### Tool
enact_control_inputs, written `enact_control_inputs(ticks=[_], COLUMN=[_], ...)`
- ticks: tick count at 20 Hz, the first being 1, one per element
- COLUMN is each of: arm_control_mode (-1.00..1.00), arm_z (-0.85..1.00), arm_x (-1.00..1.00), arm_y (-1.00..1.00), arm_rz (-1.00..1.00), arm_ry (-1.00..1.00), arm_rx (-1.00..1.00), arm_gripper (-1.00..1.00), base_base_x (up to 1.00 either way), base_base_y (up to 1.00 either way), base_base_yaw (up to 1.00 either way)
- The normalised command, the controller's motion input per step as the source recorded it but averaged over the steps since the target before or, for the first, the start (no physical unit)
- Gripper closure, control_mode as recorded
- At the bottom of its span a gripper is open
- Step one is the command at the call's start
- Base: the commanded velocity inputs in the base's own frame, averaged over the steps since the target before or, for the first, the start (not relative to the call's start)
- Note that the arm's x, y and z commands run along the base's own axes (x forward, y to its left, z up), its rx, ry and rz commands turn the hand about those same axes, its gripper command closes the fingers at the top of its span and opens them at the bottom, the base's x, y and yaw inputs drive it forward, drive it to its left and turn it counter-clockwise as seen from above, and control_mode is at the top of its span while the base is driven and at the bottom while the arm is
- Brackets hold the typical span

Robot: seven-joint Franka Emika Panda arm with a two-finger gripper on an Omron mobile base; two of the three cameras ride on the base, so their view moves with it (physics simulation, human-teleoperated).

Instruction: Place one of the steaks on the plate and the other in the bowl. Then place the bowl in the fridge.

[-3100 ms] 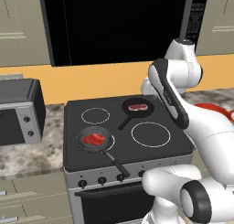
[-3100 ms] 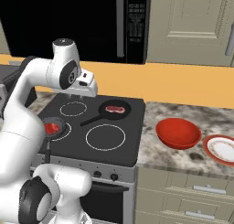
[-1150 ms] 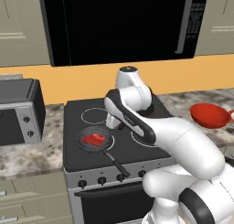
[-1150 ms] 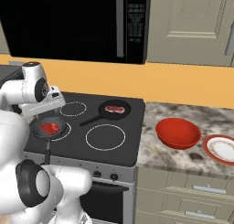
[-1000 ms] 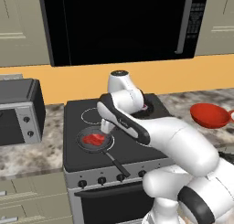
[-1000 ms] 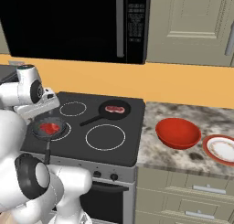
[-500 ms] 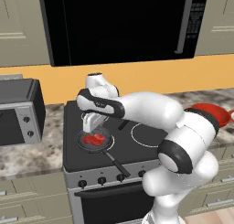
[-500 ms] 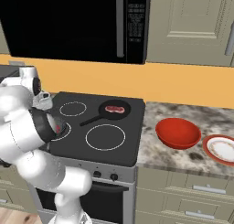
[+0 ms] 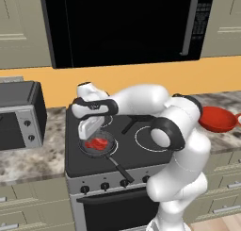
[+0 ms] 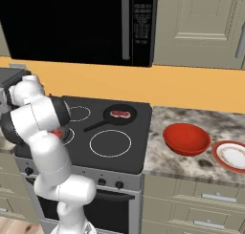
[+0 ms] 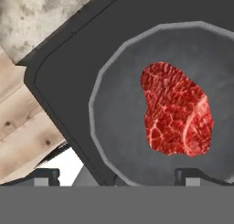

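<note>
Pincer (image 11: 116,175), tips spread apart, hovers over the bright red raw steak (image 11: 176,109); at ten o'clock off-centre, it may clip the grey round pan's (image 11: 114,118) rim.

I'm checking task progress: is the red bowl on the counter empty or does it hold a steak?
Empty. The right base view shows the bowl with a bare red inside; both steaks lie in pans.
</note>
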Motion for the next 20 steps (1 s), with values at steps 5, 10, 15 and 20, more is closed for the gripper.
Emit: enact_control_inputs(ticks=[5,10,15,20], arm_control_mode=[-1.00,-1.00,-1.00,-1.00], arm_z=[-0.43,-0.36,-0.13,-0.24], arm_x=[0.35,0.22,0.17,0.12], arm_y=[0.02,0.11,0.15,0.01], arm_rz=[0.00,0.00,0.00,0.00], arm_ry=[0.00,-0.06,-0.11,-0.07], arm_rx=[-0.01,-0.01,-0.07,-0.05], arm_gripper=[-1.00,-1.00,-1.00,-1.00], base_base_x=[0.00,0.00,0.00,0.00], base_base_y=[0.00,0.00,0.00,0.00], base_base_yaw=[0.00,0.00,0.00,0.00])
